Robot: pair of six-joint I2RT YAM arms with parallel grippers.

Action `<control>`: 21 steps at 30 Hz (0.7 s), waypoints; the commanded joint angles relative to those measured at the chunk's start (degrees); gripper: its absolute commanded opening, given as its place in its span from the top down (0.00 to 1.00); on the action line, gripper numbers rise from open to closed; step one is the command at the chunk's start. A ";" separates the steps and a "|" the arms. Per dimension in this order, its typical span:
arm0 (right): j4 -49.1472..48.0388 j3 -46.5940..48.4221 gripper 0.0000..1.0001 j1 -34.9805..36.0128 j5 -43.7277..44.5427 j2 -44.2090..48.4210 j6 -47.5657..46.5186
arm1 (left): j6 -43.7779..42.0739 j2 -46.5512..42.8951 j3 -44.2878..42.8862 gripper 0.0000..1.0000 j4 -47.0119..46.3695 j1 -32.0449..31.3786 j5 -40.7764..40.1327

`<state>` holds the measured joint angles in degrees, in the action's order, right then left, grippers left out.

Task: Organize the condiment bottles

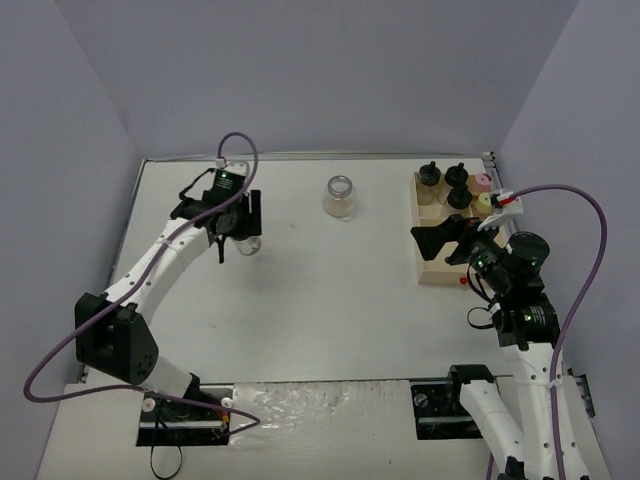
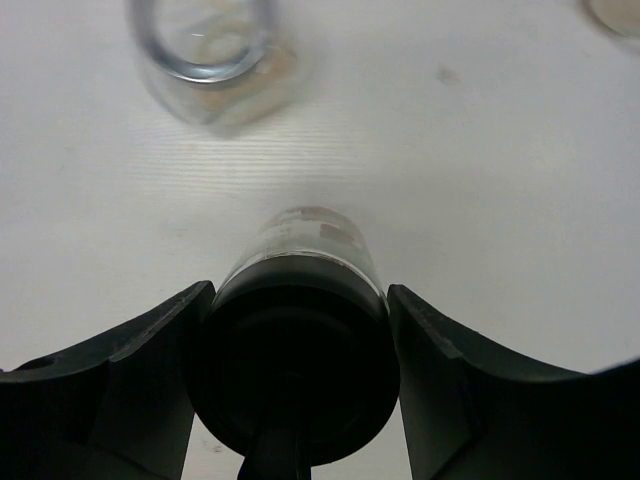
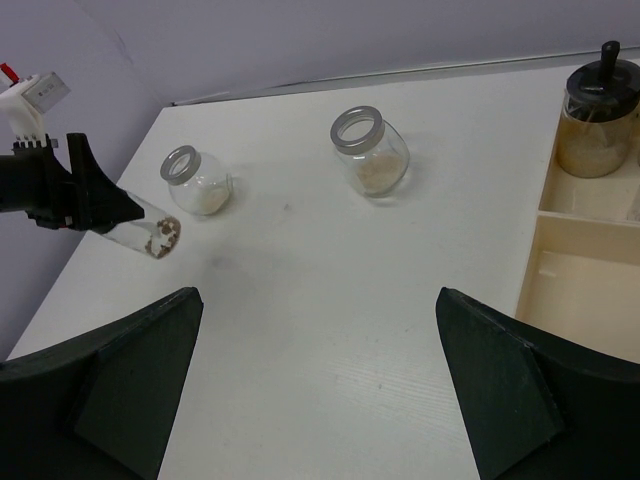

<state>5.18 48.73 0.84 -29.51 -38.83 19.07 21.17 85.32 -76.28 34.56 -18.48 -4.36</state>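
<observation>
The black-capped jar point(image 2: 295, 390) is in the lower middle of the left wrist view. The left gripper point(image 2: 300, 290) has its jaws partly closed and clenched on the jar's cap. Seen from the right wrist, the jar hangs tilted and looks to be off the table point(image 3: 330, 330) (contact is hard to judge).

The grip is on a smooth round cap alone, so the jar could pivot or slip on the way to the tray point(image 3: 580, 290), well apart to the right. It might also clip the silver-rimmed jar point(image 2: 205, 50) just ahead.

The right gripper point(image 3: 317, 295) has its jaws spread wide and holds nothing, beside the tray. Five capped jars point(image 1: 456, 175) stand in the tray's far compartments.
</observation>
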 commanded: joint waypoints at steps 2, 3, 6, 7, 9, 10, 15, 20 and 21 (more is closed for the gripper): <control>-0.92 0.16 0.00 0.41 -1.76 0.32 -0.74 | 2.21 1.15 -5.90 1.00 0.24 -12.76 1.18; -0.55 0.21 0.00 0.46 -1.71 0.53 -0.84 | 2.48 2.38 -7.18 1.00 0.24 -14.48 0.65; 0.18 0.05 0.00 0.48 -1.52 0.95 -0.94 | 2.47 7.02 -11.69 1.00 0.03 -18.33 -1.18; 0.38 -0.02 0.00 0.48 -1.52 1.01 -1.03 | 2.34 9.09 -13.47 1.00 -0.41 -19.79 -1.31; 0.93 -0.17 0.00 0.48 -1.39 1.08 -1.10 | 2.30 12.29 -15.42 1.00 -1.22 -21.31 -1.21; 1.09 -0.24 0.00 0.46 -1.33 1.14 -1.14 | 2.28 14.00 -16.27 1.00 -1.67 -21.93 -1.10; 2.00 -0.67 0.00 0.48 -1.33 1.50 -1.49 | 1.78 20.42 -19.47 1.00 -3.08 -24.10 -1.27; 3.08 -1.18 0.00 0.48 -1.04 1.89 -2.24 | 1.60 23.02 -20.77 0.94 -3.47 -25.23 -3.21; 3.17 -1.30 0.00 0.48 -0.96 1.88 -2.28 | 1.66 23.27 -20.72 0.92 -3.63 -25.40 -3.48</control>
<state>10.36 47.81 0.84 -29.66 -37.05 17.87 22.79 110.91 -92.66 34.09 -42.92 -4.87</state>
